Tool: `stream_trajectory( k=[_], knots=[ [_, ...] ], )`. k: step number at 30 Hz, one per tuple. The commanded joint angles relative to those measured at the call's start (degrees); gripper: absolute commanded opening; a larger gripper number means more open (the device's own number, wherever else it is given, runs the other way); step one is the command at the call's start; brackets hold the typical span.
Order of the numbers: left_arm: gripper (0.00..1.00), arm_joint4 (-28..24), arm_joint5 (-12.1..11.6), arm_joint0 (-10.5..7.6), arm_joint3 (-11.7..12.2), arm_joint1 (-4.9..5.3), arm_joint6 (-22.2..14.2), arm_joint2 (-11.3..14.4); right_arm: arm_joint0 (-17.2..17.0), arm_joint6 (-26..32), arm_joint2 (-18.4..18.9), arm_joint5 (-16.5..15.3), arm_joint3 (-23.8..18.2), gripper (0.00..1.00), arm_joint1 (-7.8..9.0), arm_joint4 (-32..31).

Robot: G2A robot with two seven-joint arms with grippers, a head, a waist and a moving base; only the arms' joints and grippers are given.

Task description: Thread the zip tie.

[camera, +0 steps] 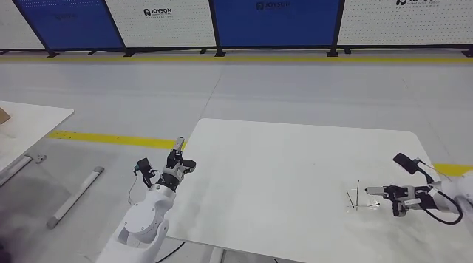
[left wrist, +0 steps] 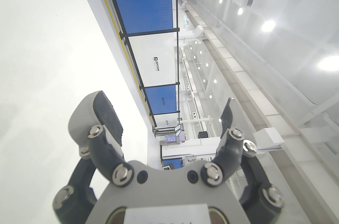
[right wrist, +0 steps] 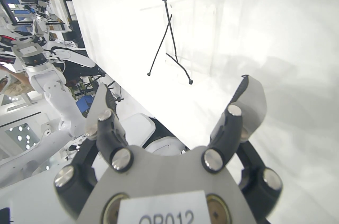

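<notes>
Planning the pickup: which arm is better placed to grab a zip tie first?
Right. The right gripper is open, with the black zip ties on the table just ahead of it; the left gripper sits at the opposite edge, away from them.

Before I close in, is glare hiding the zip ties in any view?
Right wrist view: the table glares bright white, yet the black zip ties stand out, with faint shadows beside them. Top view: even light, the zip ties thin but visible.

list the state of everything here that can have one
left gripper, open, empty, by the table edge
right gripper, open, empty, just short of the zip ties
zip ties, three, loose on the table, crossing one another, none threaded
</notes>
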Motion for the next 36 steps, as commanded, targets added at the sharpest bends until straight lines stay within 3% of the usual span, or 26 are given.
stream_trajectory(
  k=[1, 3, 6, 11, 17, 22, 31, 36],
  knots=[
    [1.00, 0.0, 0.0, 0.00, 0.0, 0.00, 0.0, 0.0, 0.3, 0.1, 0.3, 0.8, -0.2, 0.85, 0.08, -0.6],
    [1.00, 0.0, 0.0, 0.00, 0.0, 0.00, 0.0, 0.0, 0.5, 0.5, 0.4, 1.9, -0.5, 0.60, 0.14, -1.4],
    [1.00, 0.0, 0.0, 0.00, 0.0, 0.00, 0.0, 0.0, 0.9, 1.1, 0.3, 3.8, -0.8, 0.69, 0.14, -2.1],
    [1.00, 0.0, 0.0, 0.00, 0.0, 0.00, 0.0, 0.0, 1.4, 1.6, -0.2, 4.5, 0.3, 0.46, -0.19, -2.0],
    [1.00, 0.0, 0.0, 0.00, 0.0, 0.00, 0.0, 0.0, 2.2, 1.9, -1.1, 5.5, 2.3, 0.38, -0.68, -2.4],
    [1.00, 0.0, 0.0, 0.00, 0.0, 0.00, 0.0, 0.0, 3.0, 2.3, -1.9, 6.2, 3.3, 0.39, -1.11, -3.1],
    [1.00, 0.0, 0.0, 0.00, 0.0, 0.00, 0.0, 0.0, 4.5, 3.1, -3.8, 8.1, 4.5, 0.28, -1.98, -4.8],
    [1.00, 0.0, 0.0, 0.00, 0.0, 0.00, 0.0, 0.0, 5.4, 3.5, -4.6, 8.6, 5.3, 0.27, -2.47, -5.3]
  ],
)
